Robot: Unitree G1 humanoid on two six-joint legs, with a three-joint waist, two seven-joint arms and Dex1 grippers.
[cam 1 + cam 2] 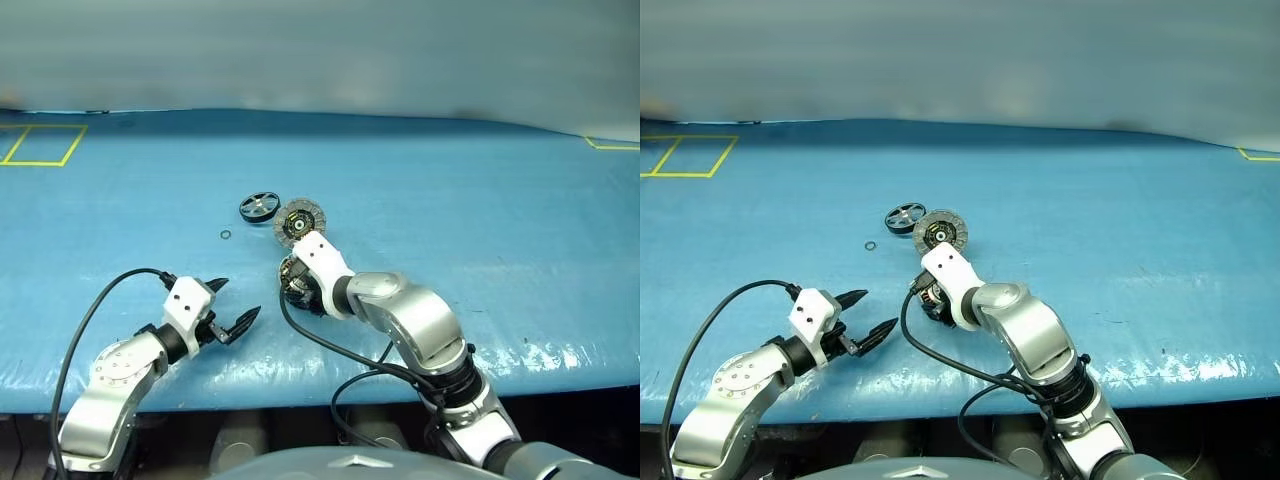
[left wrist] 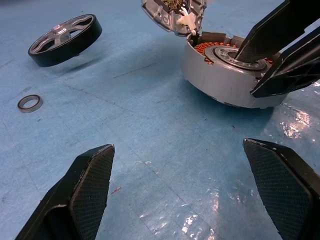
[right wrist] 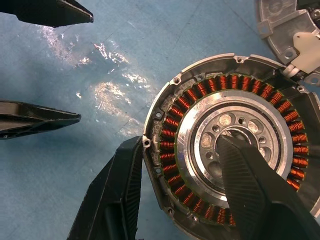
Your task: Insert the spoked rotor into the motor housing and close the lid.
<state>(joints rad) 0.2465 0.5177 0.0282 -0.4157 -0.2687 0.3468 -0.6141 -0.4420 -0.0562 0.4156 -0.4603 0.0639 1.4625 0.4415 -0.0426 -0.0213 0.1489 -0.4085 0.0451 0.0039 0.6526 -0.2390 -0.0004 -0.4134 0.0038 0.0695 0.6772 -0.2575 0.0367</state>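
We see the motor housing [image 3: 227, 150] on the blue counter [image 1: 480, 250], windings up. Our right end effector [image 3: 180, 187] grips its wall, one finger outside, one in the silver centre. The spoked rotor [image 1: 259, 206] lies farther back, beside the tilted lid [image 1: 297, 221], not yet inserted. Our left end effector [image 1: 232, 304] hangs wide open, empty, nearby. The risk, we judge: the housing slips or shifts, or a small ring [image 1: 226, 235] is forgotten.

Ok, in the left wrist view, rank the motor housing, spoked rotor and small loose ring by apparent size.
1. motor housing, largest, though it is partly hidden
2. spoked rotor, lying farther away
3. small ring, clearly smallest
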